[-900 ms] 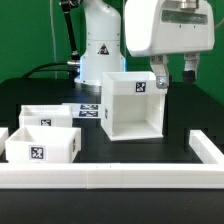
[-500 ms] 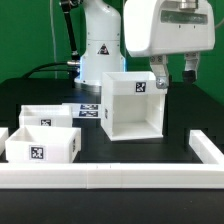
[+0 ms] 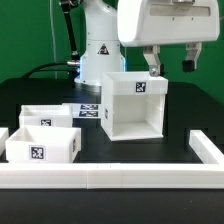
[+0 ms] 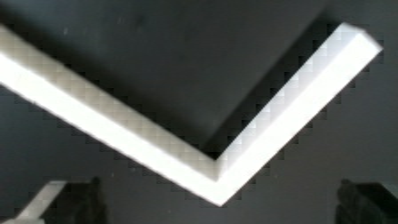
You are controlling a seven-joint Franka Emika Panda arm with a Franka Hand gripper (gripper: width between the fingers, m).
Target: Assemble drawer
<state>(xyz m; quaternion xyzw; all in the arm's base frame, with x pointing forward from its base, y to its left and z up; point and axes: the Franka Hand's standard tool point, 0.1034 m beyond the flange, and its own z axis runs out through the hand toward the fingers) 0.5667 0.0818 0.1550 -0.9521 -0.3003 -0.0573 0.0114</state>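
- The low white border wall [image 3: 110, 178] runs along the near edge of the black table [image 3: 180, 120], well below the gripper [image 3: 169, 64]
- The front tray [image 3: 42, 148] of the drawer stands just behind that wall, far off to the exterior view's left of the gripper and lower, with a black-and-white tag on its near face
- The rear tray [image 3: 50, 117] stands just behind the front tray, also well to the exterior view's left of the gripper and apart from it
- The casing [image 3: 133, 108], a large white cube with its open side towards the camera, stands upright on the table behind the gripper and to the exterior view's left of it and carries a tag on its upper band
- The gripper hangs in front of the casing, above the border wall's corner at the exterior view's right, without touching it
- Its jaws are spread wide and released, with nothing between them
- One of the fingers [image 3: 152, 64] shows in front of the casing's top, the other beyond its side on the exterior view's right
- The wrist view looks straight down on a white V-shaped corner of the border wall lying between the two dark, blurred fingertips [image 4: 54, 198]
- The marker board [image 3: 89, 109] lies flat on the table, lower than the gripper and to the exterior view's left, between the rear tray and the casing
- The arm's white base [image 3: 100, 45] rises farthest back, behind the casing
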